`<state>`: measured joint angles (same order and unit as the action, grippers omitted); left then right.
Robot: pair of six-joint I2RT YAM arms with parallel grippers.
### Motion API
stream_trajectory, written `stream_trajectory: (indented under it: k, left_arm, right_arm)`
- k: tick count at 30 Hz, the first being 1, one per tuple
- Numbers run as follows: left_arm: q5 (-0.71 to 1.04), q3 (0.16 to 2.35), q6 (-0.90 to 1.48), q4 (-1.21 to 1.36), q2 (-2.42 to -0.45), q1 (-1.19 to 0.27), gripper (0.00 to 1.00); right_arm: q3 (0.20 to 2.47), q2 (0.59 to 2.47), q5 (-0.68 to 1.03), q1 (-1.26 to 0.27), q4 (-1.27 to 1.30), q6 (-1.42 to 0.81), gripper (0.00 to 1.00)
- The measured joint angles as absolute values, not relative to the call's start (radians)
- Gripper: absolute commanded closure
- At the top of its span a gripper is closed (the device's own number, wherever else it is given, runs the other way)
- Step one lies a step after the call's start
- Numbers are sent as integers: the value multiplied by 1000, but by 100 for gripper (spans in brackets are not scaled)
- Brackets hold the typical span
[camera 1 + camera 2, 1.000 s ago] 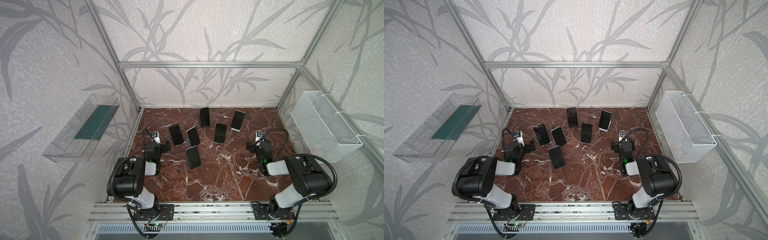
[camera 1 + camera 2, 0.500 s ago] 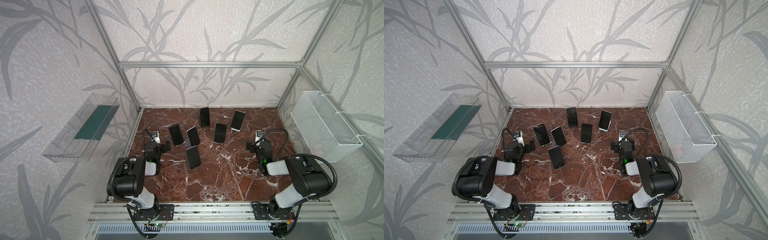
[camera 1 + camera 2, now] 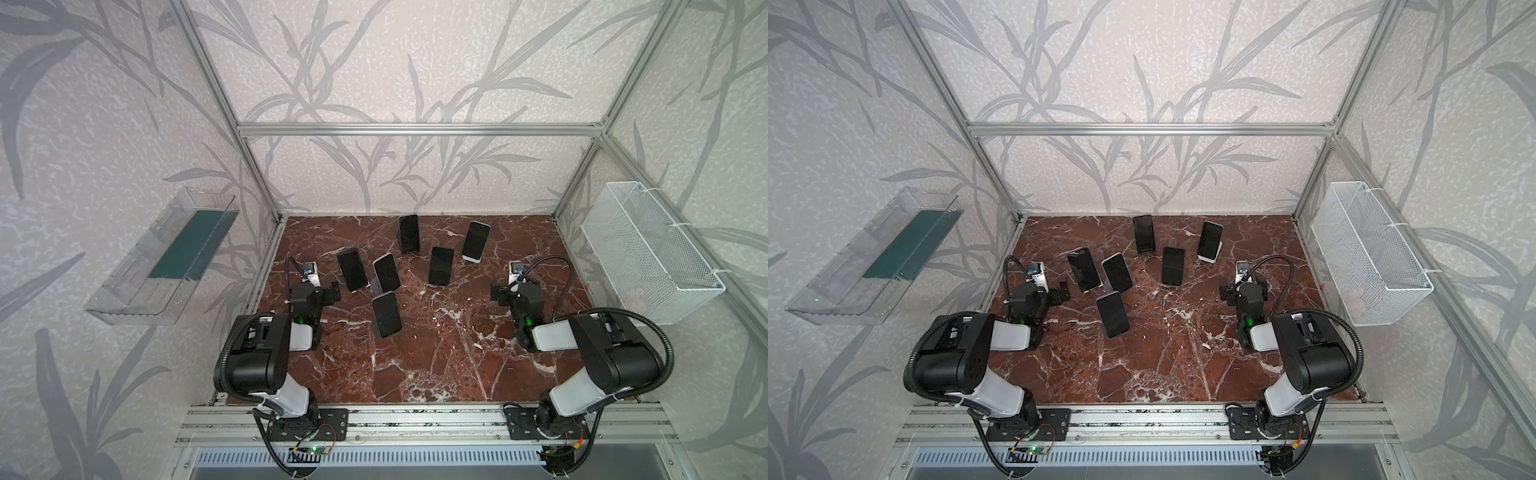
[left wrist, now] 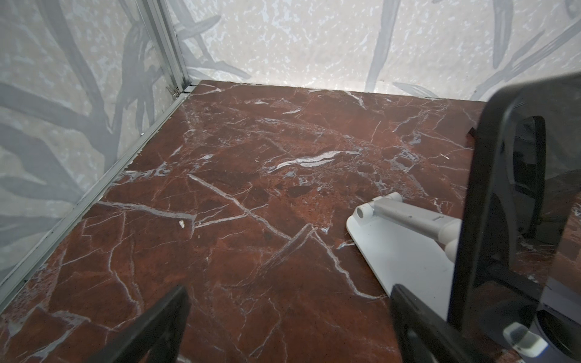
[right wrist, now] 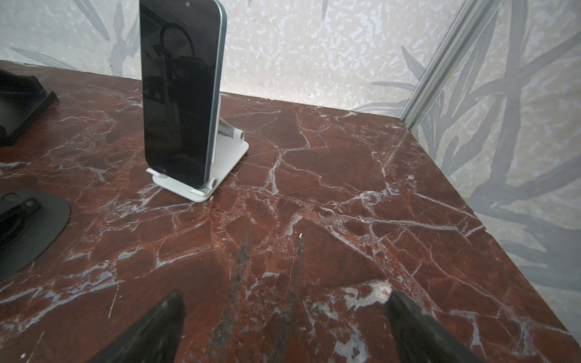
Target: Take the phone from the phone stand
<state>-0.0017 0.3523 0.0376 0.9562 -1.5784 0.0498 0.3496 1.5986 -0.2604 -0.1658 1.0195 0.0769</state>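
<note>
Top views: the red marble counter (image 3: 436,374) is shown flanked by the left arm (image 3: 257,357) and right arm (image 3: 615,361), with six dark-screened phones (image 3: 386,320) propped upright toward its back. In the left wrist view, the left gripper (image 4: 287,295) is spread wide and empty, a black phone (image 4: 518,204) leaning on its hinged white stand (image 4: 405,257) just beside it. In the right wrist view, the right gripper (image 5: 284,298) is likewise opened wide with nothing in it, a teal-edged phone (image 5: 182,94) standing well ahead on a lipped white stand (image 5: 226,157). Which phone is meant cannot be told. Either is judged stiff, slippery and breakable; the long side edges are best pinched above the lip and lifted clear.
</note>
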Motion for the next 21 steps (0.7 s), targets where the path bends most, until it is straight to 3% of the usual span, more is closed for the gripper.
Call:
stream_trajectory:
  k: [11,16,21]
  left_arm:
    - [-22,355,39,923,-1561,50,1]
    - [-37,408,55,709,-1380,49,1]
    - [-72,566,100,472,-1174,50,1]
  right_arm:
    - [350,1599,-260,-166,1019,76,1]
    - [355,1563,-307,-190,968,84,1]
    - [499,1386,-378,-229,655,104,1]
